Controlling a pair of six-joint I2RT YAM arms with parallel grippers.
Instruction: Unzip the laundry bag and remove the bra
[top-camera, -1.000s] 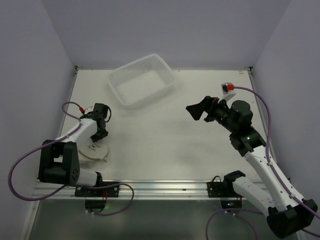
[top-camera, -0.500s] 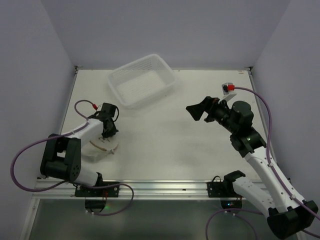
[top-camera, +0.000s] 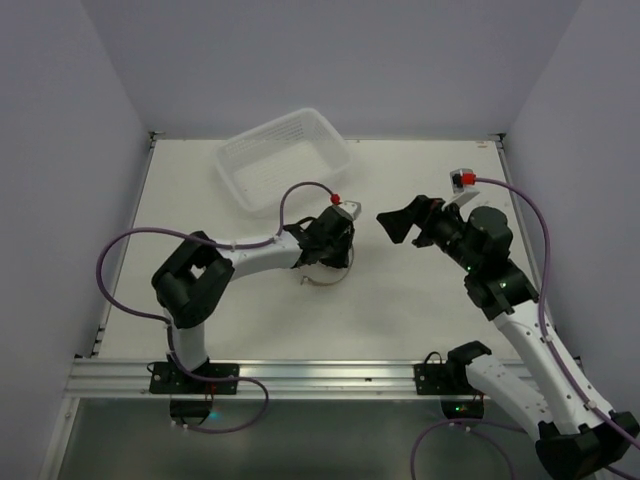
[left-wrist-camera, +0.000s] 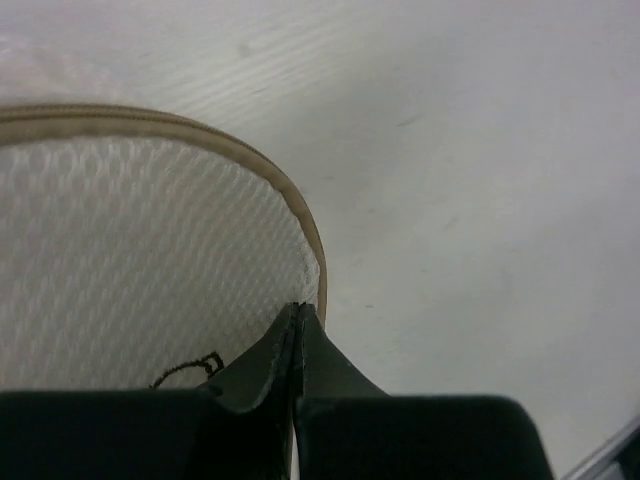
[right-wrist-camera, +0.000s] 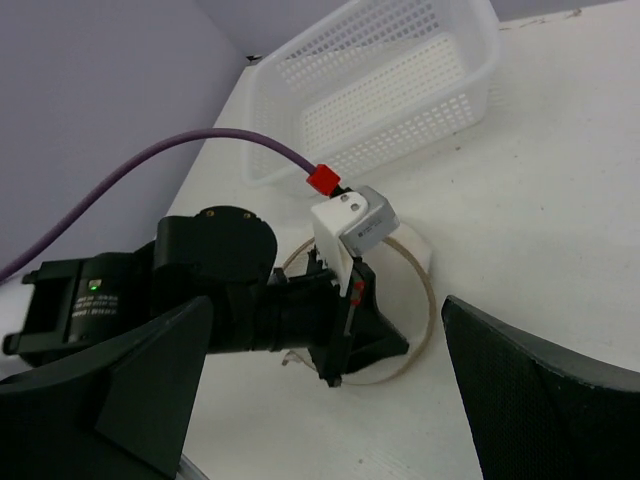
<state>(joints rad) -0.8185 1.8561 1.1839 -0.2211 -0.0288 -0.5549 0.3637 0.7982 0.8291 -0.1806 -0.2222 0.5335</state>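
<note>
The laundry bag (top-camera: 322, 278), a round white mesh pouch with tan rim trim, lies at the table's middle, mostly under my left arm. My left gripper (top-camera: 332, 263) is shut, its tips pinched at the bag's rim. In the left wrist view the fingertips (left-wrist-camera: 298, 308) meet right at the tan edge of the laundry bag (left-wrist-camera: 130, 250), beside a small black drawing (left-wrist-camera: 186, 368). The right wrist view shows the left gripper (right-wrist-camera: 403, 346) lying over the laundry bag (right-wrist-camera: 412, 285). My right gripper (top-camera: 400, 226) hovers open to the right, apart from it. The bra is hidden.
A white plastic basket (top-camera: 232, 152) stands at the back left, also seen behind the bag as the basket (right-wrist-camera: 400, 100) in the right wrist view. The left arm's purple cable (top-camera: 300, 188) arches over the table. The front rail (top-camera: 320, 372) runs along the near edge.
My left gripper closed on the bag's rim and swept from the table's left side to its middle, taking the bag along. The right arm barely moved.
</note>
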